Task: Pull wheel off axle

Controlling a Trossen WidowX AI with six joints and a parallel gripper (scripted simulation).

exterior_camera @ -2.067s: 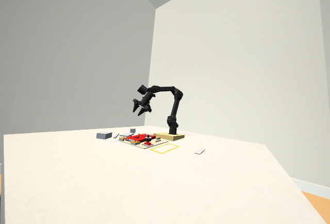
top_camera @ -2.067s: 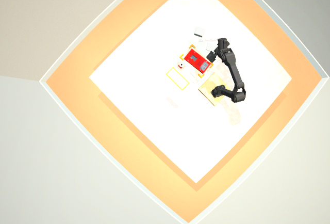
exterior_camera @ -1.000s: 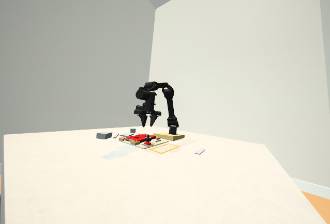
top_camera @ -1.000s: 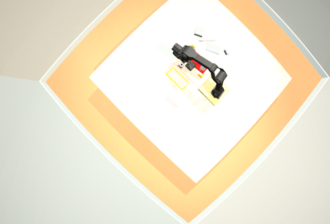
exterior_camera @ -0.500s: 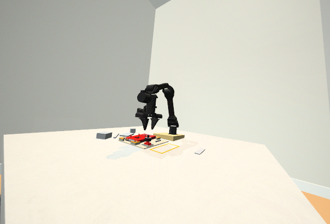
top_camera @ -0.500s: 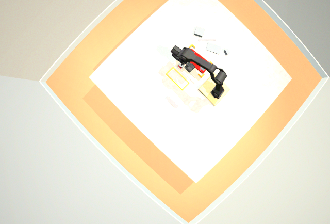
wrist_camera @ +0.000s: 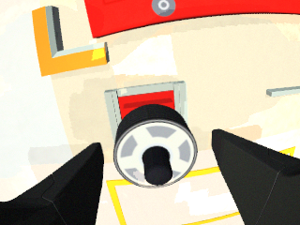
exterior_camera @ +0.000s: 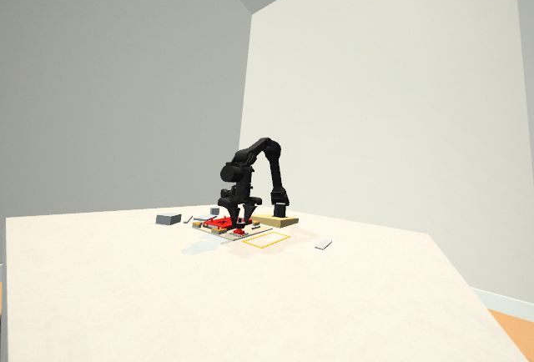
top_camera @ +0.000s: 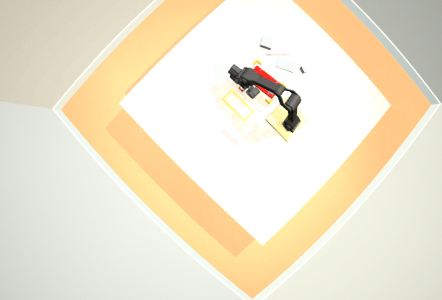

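The pale surface [exterior_camera: 129, 289] spreads wide under me, and my black arm [exterior_camera: 269, 163] rises from a tan base plate [exterior_camera: 275, 220] and bends over so my wrist points straight down. Beneath my forearm lies the red board [top_camera: 266, 81], with an orange corner bracket [wrist_camera: 59, 47] just off one of its corners. Next to the board is the yellow outlined rectangle [top_camera: 237, 105] marking the drop area; nothing sits inside it. A grey block [exterior_camera: 168, 218] and a few flat pale pieces [top_camera: 285, 63] lie well apart from it on the board's far side, and one small flat piece [exterior_camera: 323, 243] lies alone past the rectangle.

My pincer [wrist_camera: 157, 175] hangs low over the wheel [wrist_camera: 154, 145], its two fingers apart, one on either side of the wheel with a gap showing on both sides, so I grip nothing. The wheel, black-rimmed with a grey spoked face, sits on its upright axle [wrist_camera: 157, 165] in a small red-lined holder [wrist_camera: 146, 101], between the red board and the yellow rectangle.
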